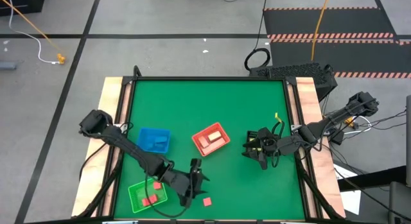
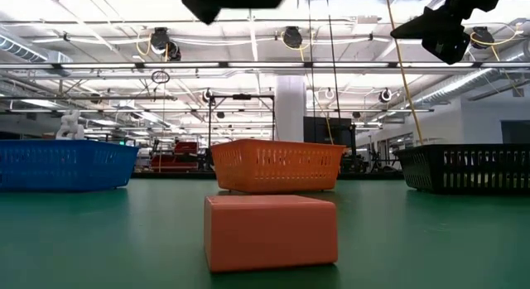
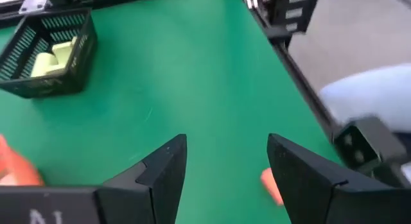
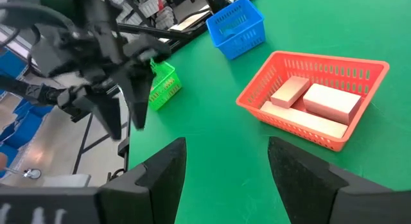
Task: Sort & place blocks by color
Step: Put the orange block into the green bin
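A red block lies flat on the green table near its near edge; it fills the foreground of the low view. My left gripper hangs open above and just left of it, touching nothing; in its wrist view the block peeks out beside one finger. Three red blocks lie in the green tray. Pale pink blocks lie in the red tray. Yellow-green blocks sit in the black tray. My right gripper is open over the black tray.
The blue tray stands left of the red tray, and the green tray sits near the near-left corner. Bare green surface lies between the red block and the black tray. Wooden side rails edge the table.
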